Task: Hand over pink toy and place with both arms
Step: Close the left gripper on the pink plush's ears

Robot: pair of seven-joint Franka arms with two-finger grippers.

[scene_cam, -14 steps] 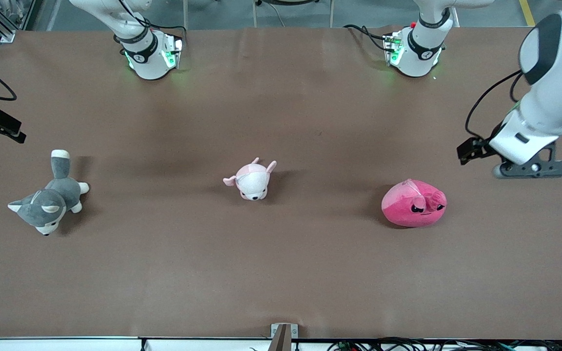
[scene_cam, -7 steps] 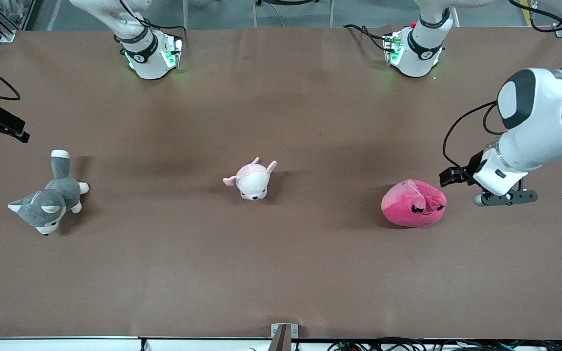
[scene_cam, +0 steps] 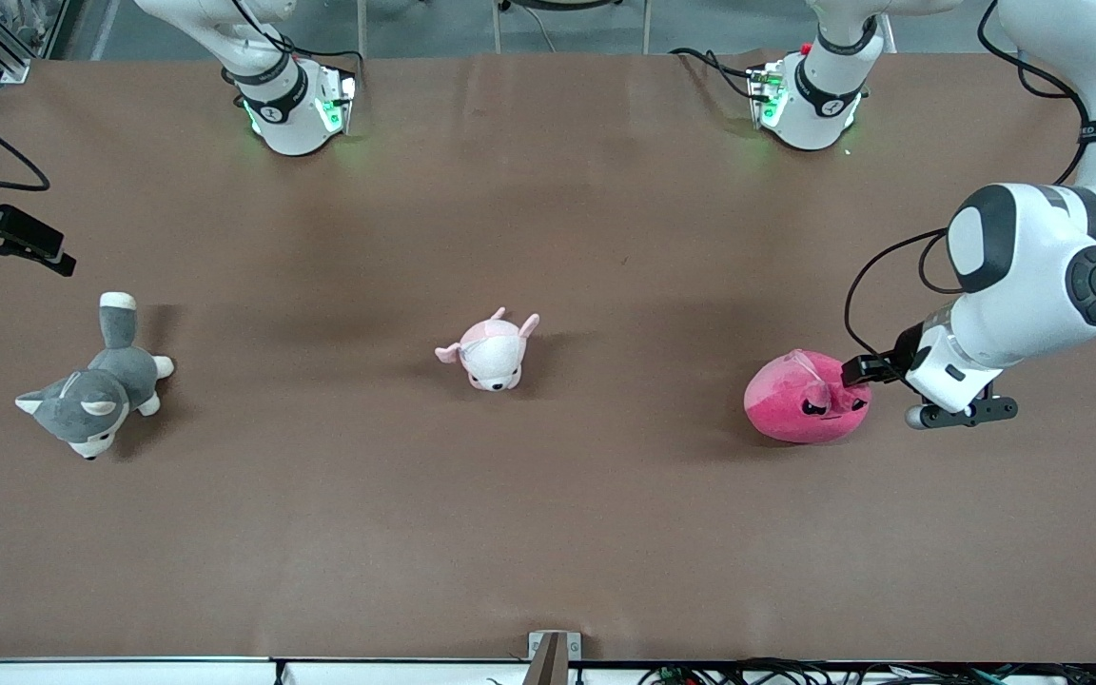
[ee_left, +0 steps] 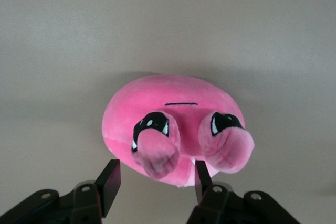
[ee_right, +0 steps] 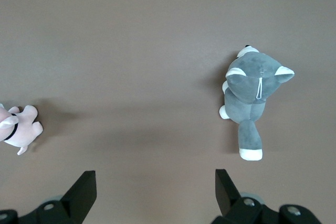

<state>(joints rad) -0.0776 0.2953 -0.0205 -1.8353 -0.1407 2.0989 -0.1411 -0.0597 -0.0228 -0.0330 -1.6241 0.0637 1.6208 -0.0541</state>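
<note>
The pink toy (scene_cam: 807,398) lies on the brown table (scene_cam: 548,533) toward the left arm's end, its black angry eyes facing the front camera. My left gripper (scene_cam: 864,373) is still well above it, at the side toward the left arm's end of the table. In the left wrist view the toy (ee_left: 173,129) sits just ahead of my left gripper (ee_left: 156,171), which is open, with the toy's edge between the fingertips (ee_left: 111,174). My right gripper (scene_cam: 29,245) is open and empty over the table's edge at the right arm's end; in its wrist view (ee_right: 153,179) only bare table lies between the jaws.
A grey-and-white plush dog (scene_cam: 96,381) lies near the right arm's end, also in the right wrist view (ee_right: 254,93). A small pale pink-and-white plush (scene_cam: 491,352) lies mid-table, at the edge of the right wrist view (ee_right: 18,127). The arm bases (scene_cam: 291,105) stand farthest from the front camera.
My left arm has swung down and in toward the pink toy, bringing its open gripper nearer, but still above it. My right gripper has drifted slightly inward over the table edge.
</note>
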